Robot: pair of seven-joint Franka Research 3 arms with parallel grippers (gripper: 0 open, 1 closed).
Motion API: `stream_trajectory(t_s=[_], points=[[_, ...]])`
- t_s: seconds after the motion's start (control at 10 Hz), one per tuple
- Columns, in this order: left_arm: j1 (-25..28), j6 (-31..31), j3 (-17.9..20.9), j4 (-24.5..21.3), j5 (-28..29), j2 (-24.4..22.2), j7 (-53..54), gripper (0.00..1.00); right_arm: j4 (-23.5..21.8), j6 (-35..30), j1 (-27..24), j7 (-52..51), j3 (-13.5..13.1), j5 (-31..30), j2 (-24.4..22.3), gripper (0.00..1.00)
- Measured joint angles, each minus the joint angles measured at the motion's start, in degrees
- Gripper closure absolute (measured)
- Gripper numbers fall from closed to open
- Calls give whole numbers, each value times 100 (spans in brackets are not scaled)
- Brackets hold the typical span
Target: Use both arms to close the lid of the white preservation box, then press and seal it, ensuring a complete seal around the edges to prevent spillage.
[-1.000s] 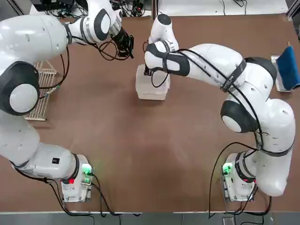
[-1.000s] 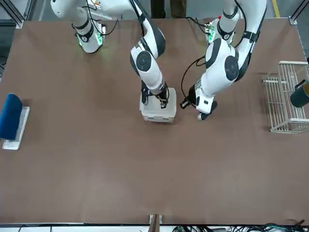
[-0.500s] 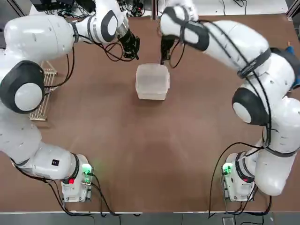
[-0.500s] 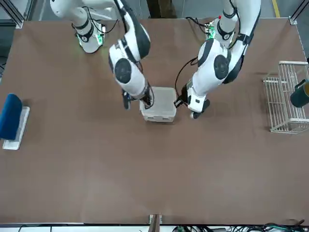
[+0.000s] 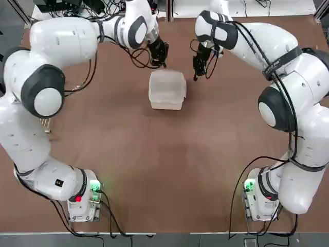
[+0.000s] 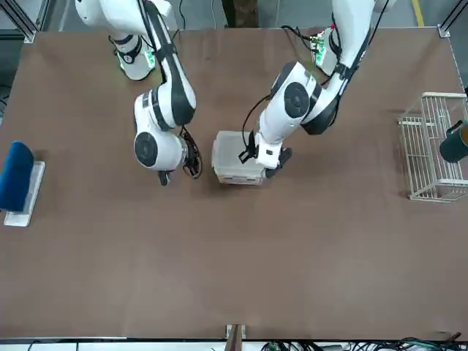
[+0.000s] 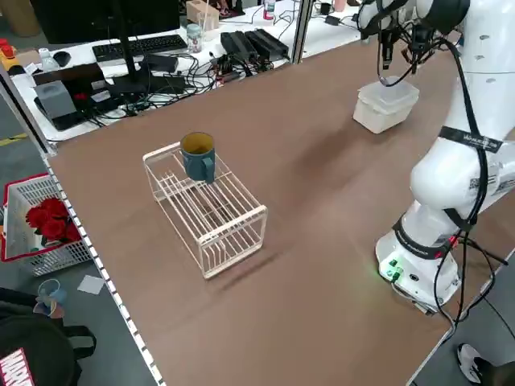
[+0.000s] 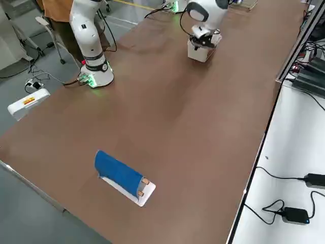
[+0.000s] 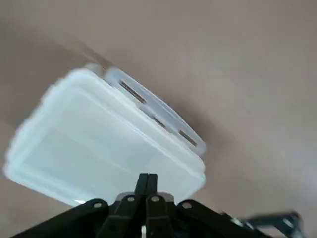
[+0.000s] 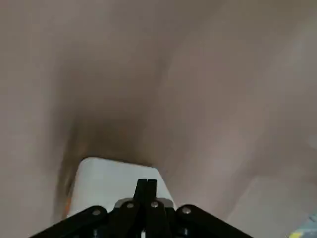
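The white preservation box (image 5: pixel 165 103) stands mid-table toward the far side, with the lid (image 5: pixel 167 84) lying flat on it. My left gripper (image 5: pixel 162 60) hovers shut just over the box's far left corner; in the front view it (image 6: pixel 272 162) sits against the box's (image 6: pixel 232 174) edge. Its wrist view shows the joined fingertips (image 9: pixel 147 179) above the lid (image 9: pixel 99 144). My right gripper (image 5: pixel 196 73) hangs shut to the right of the box, clear of it, over bare table (image 6: pixel 164 178). Its wrist view shows its fingers (image 10: pixel 146 184) pressed together.
A wire rack (image 6: pixel 431 150) carrying a teal mug (image 6: pixel 455 142) stands at the table's left edge, also in the left side view (image 7: pixel 213 213). A blue item on a small tray (image 6: pixel 16 175) lies at the right edge. Black cables hang by both wrists.
My right gripper lifted off the lid, swung past the box's far edge and now hangs at its right. My left gripper moved in from the left to the box's far corner.
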Motion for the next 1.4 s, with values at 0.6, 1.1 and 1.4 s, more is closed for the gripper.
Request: stream_trajectory(t_s=[0.6,1.1,1.4], points=[[-594,1111,22,343,915,802,-1125,99,-343,267,113,-277,42,762,-6,98],[-650,1230,28,537,1175,1100,-1230,99,-381,702,410,-276,105,1174,5,98],[-652,1230,28,539,1186,1103,-1231,99,-448,729,424,-307,96,1183,5,98]])
